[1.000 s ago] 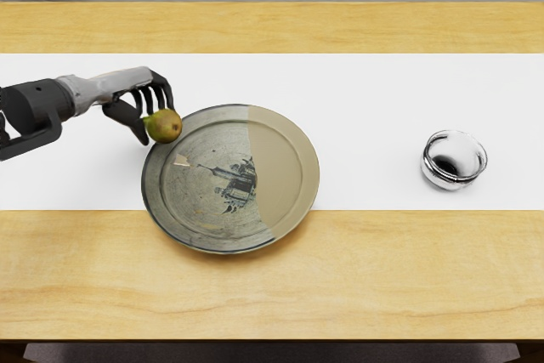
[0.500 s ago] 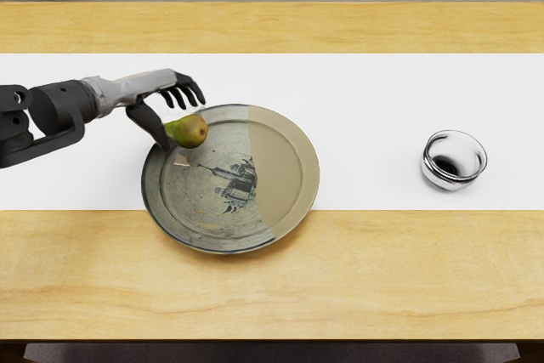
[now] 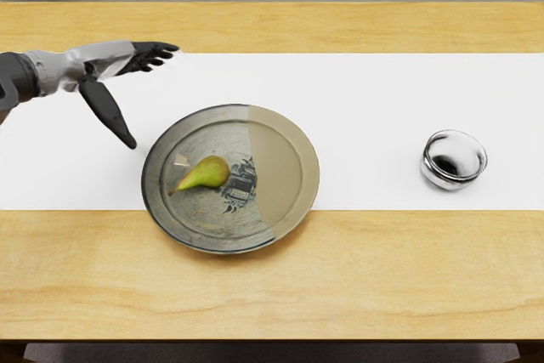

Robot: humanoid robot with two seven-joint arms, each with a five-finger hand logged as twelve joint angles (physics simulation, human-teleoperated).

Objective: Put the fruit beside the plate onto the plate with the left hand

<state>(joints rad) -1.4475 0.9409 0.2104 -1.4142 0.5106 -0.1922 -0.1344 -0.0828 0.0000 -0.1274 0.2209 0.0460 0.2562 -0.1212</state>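
Observation:
A green-yellow pear (image 3: 203,174) lies on its side on the left half of the round metallic plate (image 3: 285,172), its narrow end pointing left. My left hand (image 3: 126,82) hovers up and to the left of the plate, apart from the pear. Its fingers (image 3: 155,52) stretch out to the right and the thumb (image 3: 109,113) points down toward the plate's rim. The hand is open and holds nothing. The right hand does not show.
A small shiny metal bowl (image 3: 454,159) stands on the white table runner (image 3: 365,91) at the right. The wooden table (image 3: 272,278) runs across the front and back.
The left hand let go of the pear, which dropped onto the plate and rolled to its left half. The hand spread open and drew back up and to the left.

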